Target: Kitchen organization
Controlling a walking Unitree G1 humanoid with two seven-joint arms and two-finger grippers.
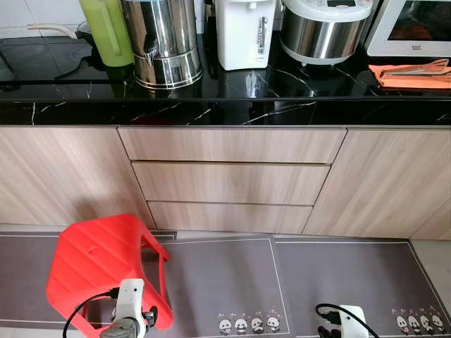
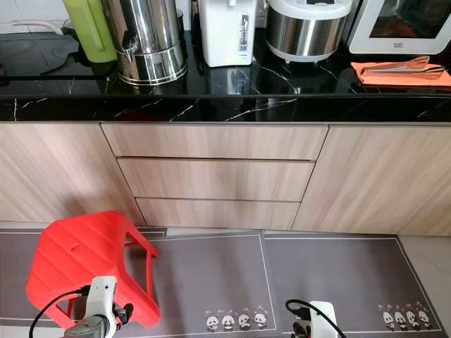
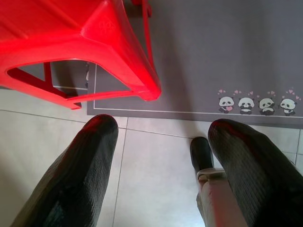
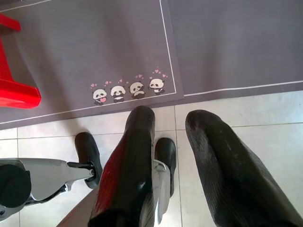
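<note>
On the black marble counter (image 1: 70, 105) stand a green jug (image 1: 107, 32), a steel urn (image 1: 163, 42), a white thermo pot (image 1: 244, 32) and a rice cooker (image 1: 325, 28). At the counter's right end, metal tongs (image 1: 419, 69) lie on an orange cloth (image 1: 412, 77). Both arms hang low, above the floor. My left gripper (image 3: 163, 137) is open and holds nothing, just in front of a red plastic stool (image 3: 94, 33). My right gripper (image 4: 170, 118) is open too, with a narrower gap, over the tile at the mat's edge.
Three wooden drawers (image 1: 230, 182) sit under the counter between cabinet doors. A white microwave (image 1: 412, 27) stands at the back right. The red stool (image 1: 99, 264) rests on a grey panda mat (image 1: 225, 282) at my left. My gripper fingers are over pale tile.
</note>
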